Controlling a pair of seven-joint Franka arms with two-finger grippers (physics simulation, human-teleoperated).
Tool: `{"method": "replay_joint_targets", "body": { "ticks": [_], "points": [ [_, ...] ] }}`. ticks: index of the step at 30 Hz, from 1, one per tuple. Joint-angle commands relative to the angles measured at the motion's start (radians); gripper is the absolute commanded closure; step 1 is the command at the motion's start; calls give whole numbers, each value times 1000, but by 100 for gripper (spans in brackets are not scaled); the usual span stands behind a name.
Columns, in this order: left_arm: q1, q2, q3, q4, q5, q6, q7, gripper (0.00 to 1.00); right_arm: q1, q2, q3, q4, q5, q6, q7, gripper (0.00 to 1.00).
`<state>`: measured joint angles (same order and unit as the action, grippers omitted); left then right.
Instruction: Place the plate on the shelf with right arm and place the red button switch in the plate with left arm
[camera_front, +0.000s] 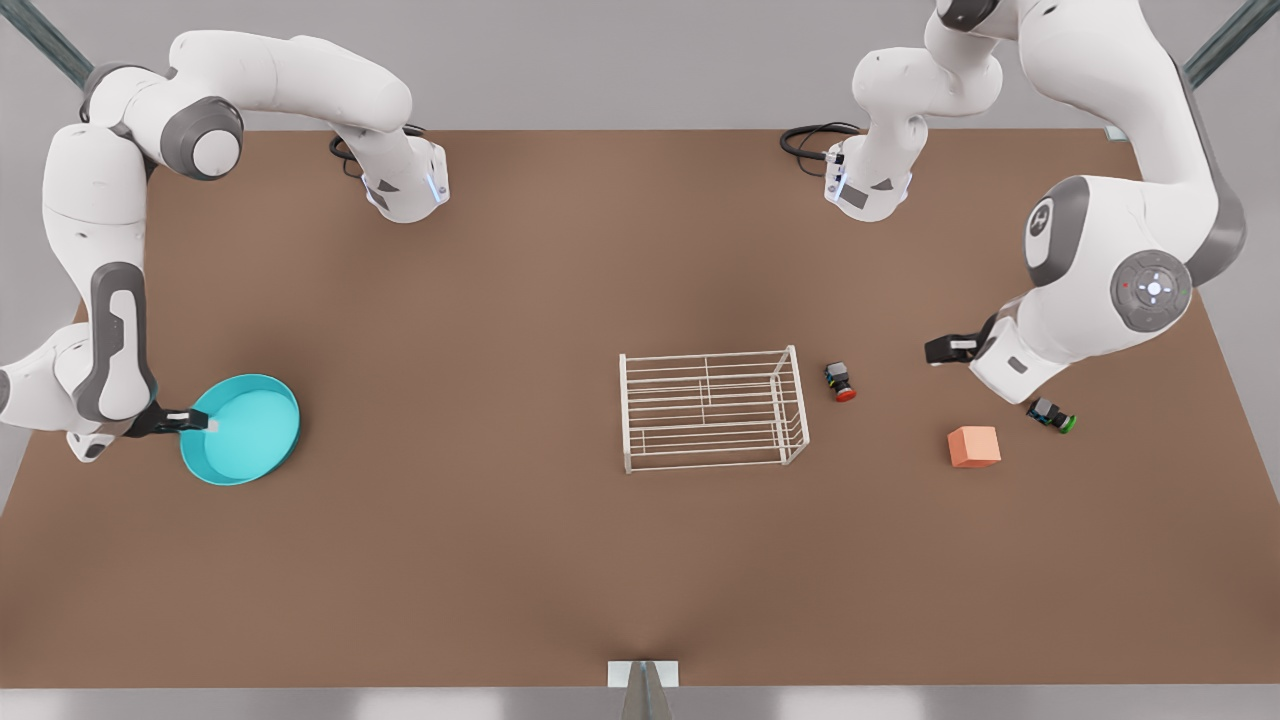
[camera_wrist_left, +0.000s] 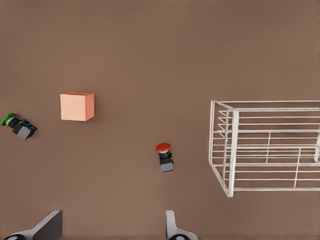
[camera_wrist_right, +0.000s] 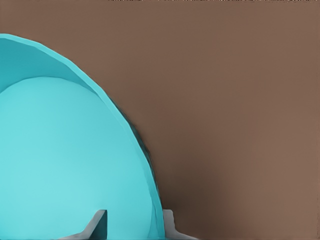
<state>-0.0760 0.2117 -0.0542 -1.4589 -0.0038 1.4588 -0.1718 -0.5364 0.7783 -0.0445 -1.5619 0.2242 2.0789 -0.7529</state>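
The teal-blue plate lies on the brown table at the front view's left. My right gripper is still partly open around its rim, one finger inside the dish and one outside; the right wrist view shows the plate and the gripper straddling its rim. The white wire shelf stands mid-table with nothing on it. The red button switch lies on the table just beside the shelf, toward the front view's right. My left gripper hovers open farther right. In the left wrist view, the gripper is apart from the switch and shelf.
An orange cube and a green-capped black switch lie near the left arm, also seen as cube and green switch. Both arm bases and their cables sit at the table's far edge.
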Motion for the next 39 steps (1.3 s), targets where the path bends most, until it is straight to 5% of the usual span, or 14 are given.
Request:
{"method": "replay_joint_targets", "body": {
  "ticks": [1,4,11,20,28,39],
  "points": [
    [-1,-2,-1,2,1,-3,-11,0,-1,-1,0,5,1,1,-49,53],
    [-4,-6,-3,9,2,-9,-8,0,-5,12,0,23,-2,1,-63,77],
    [-4,-2,-15,25,4,-43,-11,0,16,-62,60,32,-3,-98,-69,79],
    [-18,-9,-12,31,10,-38,-11,0,88,-76,466,187,-5,-330,125,79],
    [-16,-8,-12,12,8,-38,-11,0,469,-59,522,384,55,-296,747,79],
    [-19,-9,-12,-15,7,-31,-12,0,854,88,445,562,33,105,1300,79]
  ]
}}
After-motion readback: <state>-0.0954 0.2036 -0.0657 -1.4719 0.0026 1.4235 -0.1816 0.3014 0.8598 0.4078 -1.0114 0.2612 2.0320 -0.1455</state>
